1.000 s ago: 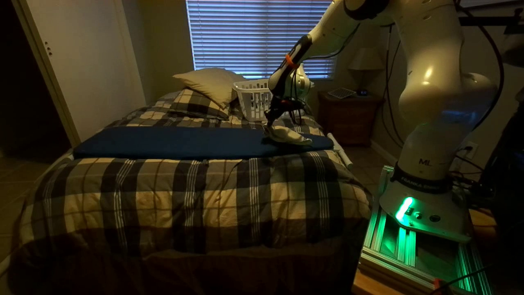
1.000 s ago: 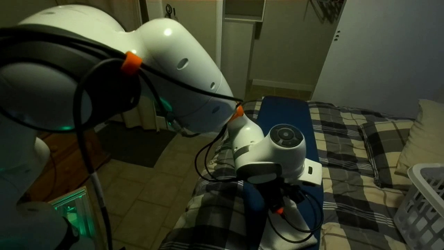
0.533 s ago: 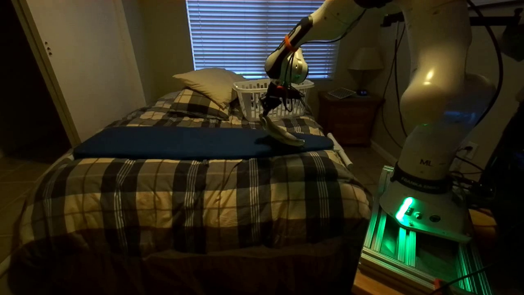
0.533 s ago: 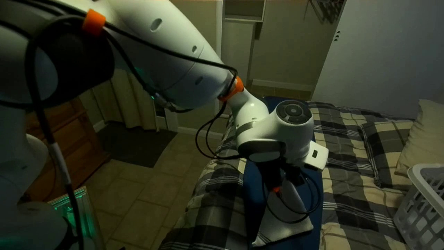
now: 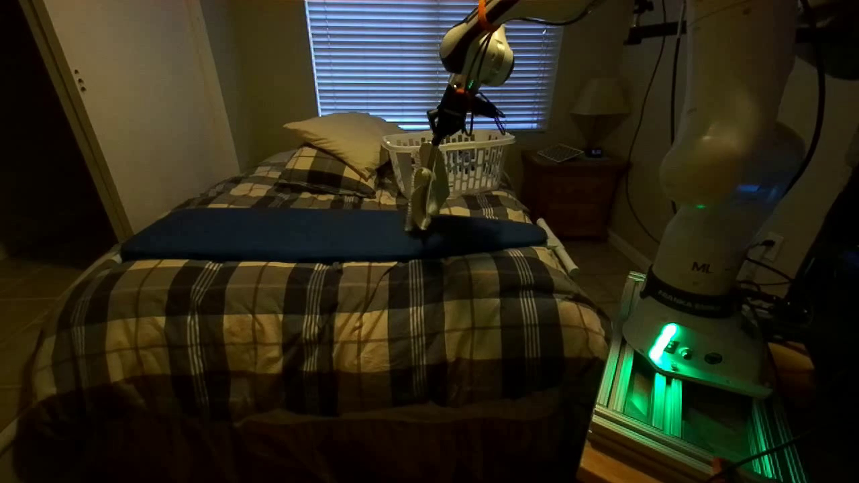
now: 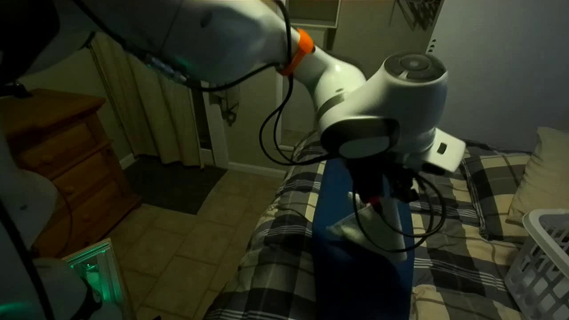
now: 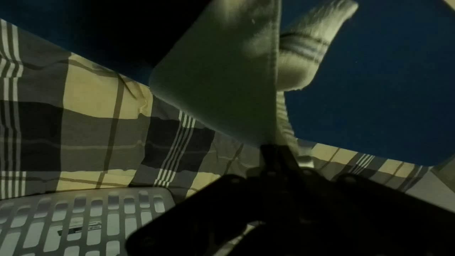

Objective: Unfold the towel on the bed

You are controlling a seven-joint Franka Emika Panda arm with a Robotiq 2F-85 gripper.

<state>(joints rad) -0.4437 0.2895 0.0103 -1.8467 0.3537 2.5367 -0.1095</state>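
One striped cream towel (image 7: 227, 71) hangs from the jaws, clamped together on it, above the plaid-covered bed (image 5: 322, 322).

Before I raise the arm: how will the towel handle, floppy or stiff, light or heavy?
Likely floppy: the towel hangs in folds from the gripper, with a striped flap bending outward. Probably light for its size, as it looks like thin cloth. It may swing or open unevenly, since the gripper seems to pinch it only at the top.
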